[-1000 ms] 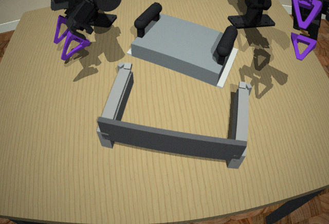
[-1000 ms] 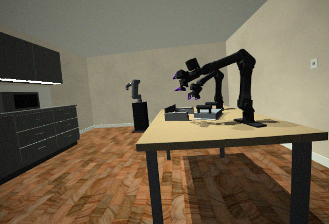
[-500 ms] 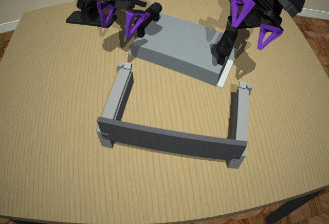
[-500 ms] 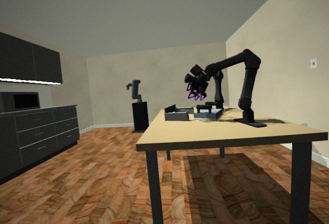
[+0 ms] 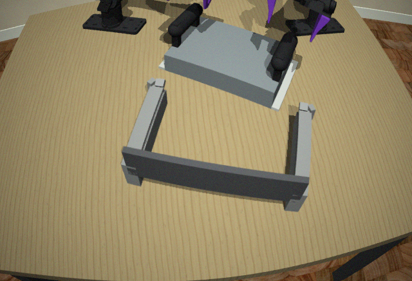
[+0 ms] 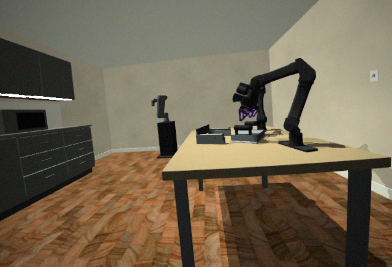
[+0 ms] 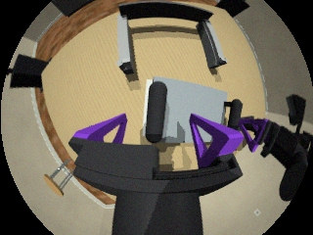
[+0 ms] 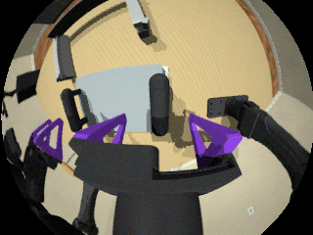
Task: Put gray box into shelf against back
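The gray box [image 5: 226, 59] lies flat on the table behind the shelf, with a thin white plate under it and a black handle on each end. The shelf [image 5: 216, 151] is a dark back plate [image 5: 212, 174] with two light gray rails [image 5: 148, 115] [image 5: 304, 138], open toward the box. My right gripper [image 5: 186, 1] hovers open above one handle [image 5: 184, 19], which shows between its fingers in the right wrist view [image 8: 159, 105]. My left gripper [image 5: 290, 30] hovers open above the other handle [image 5: 284, 51], which also shows in the left wrist view [image 7: 156, 112]. Neither gripper touches anything.
The two arm bases [image 5: 114, 23] [image 5: 314, 26] stand at the table's far edge behind the box. In the exterior view, the box [image 6: 248, 135] and the shelf [image 6: 210, 136] sit mid-table. Cabinets and a black pedestal stand away from the table.
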{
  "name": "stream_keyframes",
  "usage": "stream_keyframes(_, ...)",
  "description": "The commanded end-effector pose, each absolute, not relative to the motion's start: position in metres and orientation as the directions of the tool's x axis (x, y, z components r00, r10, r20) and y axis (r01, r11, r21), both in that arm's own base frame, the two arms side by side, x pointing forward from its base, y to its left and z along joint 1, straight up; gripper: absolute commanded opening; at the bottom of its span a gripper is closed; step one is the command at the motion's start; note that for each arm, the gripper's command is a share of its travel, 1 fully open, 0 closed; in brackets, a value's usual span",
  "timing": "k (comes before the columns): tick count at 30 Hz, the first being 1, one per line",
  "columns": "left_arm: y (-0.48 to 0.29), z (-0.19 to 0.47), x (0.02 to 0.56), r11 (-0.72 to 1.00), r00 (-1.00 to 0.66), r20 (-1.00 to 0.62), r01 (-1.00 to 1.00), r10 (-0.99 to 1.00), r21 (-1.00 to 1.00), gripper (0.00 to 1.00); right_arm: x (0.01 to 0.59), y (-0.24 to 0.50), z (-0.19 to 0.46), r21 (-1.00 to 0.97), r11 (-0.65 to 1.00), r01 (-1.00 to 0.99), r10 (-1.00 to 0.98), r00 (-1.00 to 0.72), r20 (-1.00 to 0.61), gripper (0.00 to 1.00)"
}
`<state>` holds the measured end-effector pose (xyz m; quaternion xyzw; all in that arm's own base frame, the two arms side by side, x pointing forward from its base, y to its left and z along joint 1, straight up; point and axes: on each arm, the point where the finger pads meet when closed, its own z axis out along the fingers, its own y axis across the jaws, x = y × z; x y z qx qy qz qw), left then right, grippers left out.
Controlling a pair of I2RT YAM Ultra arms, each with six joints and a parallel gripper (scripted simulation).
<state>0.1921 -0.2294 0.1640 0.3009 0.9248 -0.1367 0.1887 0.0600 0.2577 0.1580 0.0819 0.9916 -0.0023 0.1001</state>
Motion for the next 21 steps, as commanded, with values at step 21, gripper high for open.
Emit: stream_keyframes(21, -0.226, 0.146, 0.186, 0.728, -0.675, -0.363, 0.685, 0.642, 0.014, 1.00, 0.056, 0.258, 0.151, 0.034, 0.990, 0.140, 0.144, -0.971, -0.189, 1.00)
